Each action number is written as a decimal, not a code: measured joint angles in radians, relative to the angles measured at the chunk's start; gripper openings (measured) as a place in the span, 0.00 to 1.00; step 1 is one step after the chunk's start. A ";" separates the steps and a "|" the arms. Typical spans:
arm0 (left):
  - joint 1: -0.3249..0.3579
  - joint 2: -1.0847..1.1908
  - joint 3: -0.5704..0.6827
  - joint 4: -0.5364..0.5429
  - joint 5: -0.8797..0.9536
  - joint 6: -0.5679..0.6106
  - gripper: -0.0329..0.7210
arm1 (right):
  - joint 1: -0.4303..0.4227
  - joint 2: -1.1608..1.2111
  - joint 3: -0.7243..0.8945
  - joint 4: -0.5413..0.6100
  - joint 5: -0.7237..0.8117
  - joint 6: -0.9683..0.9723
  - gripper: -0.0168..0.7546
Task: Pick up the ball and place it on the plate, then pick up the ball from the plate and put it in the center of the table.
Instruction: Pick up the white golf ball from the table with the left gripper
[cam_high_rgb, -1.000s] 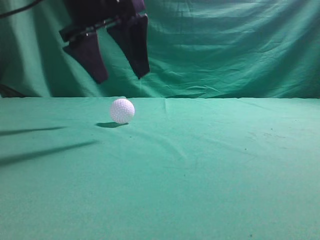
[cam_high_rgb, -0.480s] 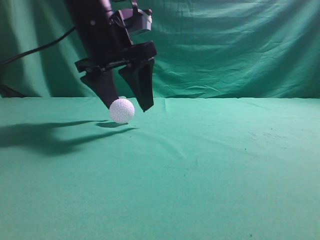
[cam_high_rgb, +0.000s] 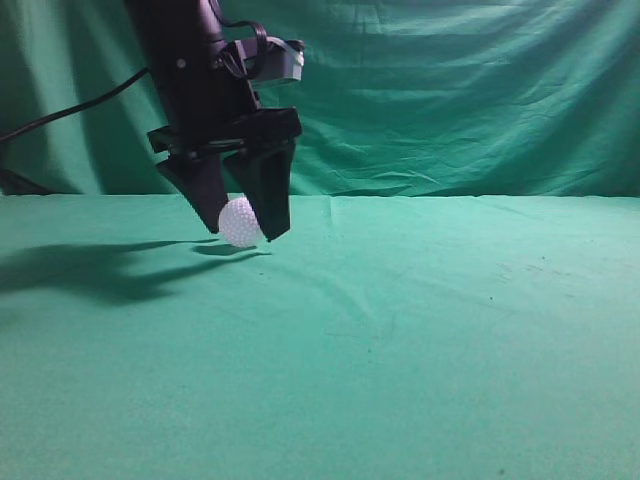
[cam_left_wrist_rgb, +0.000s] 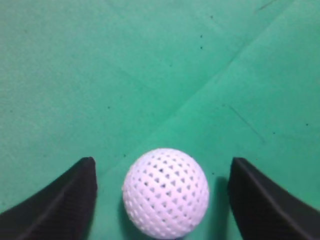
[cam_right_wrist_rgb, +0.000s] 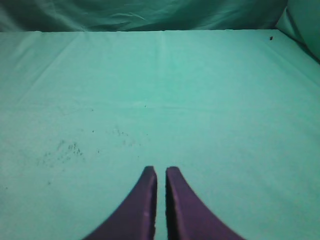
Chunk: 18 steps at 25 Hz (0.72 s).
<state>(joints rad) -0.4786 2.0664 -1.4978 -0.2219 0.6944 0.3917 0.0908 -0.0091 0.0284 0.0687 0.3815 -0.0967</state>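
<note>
Straddling the ball (cam_left_wrist_rgb: 165, 192) on the table (cam_high_rgb: 450, 330), left pincer (cam_left_wrist_rgb: 162, 167) spread, right pincer (cam_right_wrist_rgb: 160, 172) pressed together

Wrinkled green backdrop curtain (cam_high_rgb: 480, 90) hanging behind the desk, black cable (cam_high_rgb: 60, 110) trailing across it at upper left, dark shadows (cam_high_rgb: 90, 270) cast at left
</note>
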 joint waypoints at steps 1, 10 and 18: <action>0.000 0.000 0.000 0.001 0.002 0.000 0.69 | 0.000 0.000 0.000 0.000 0.000 0.000 0.12; 0.000 0.000 -0.002 0.001 0.015 0.000 0.46 | 0.000 0.000 0.000 0.000 0.000 0.000 0.12; 0.000 -0.047 -0.099 0.002 0.193 -0.057 0.46 | 0.000 0.000 0.000 0.000 0.000 0.000 0.12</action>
<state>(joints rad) -0.4786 2.0192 -1.5969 -0.2198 0.8873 0.3352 0.0908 -0.0091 0.0284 0.0687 0.3815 -0.0967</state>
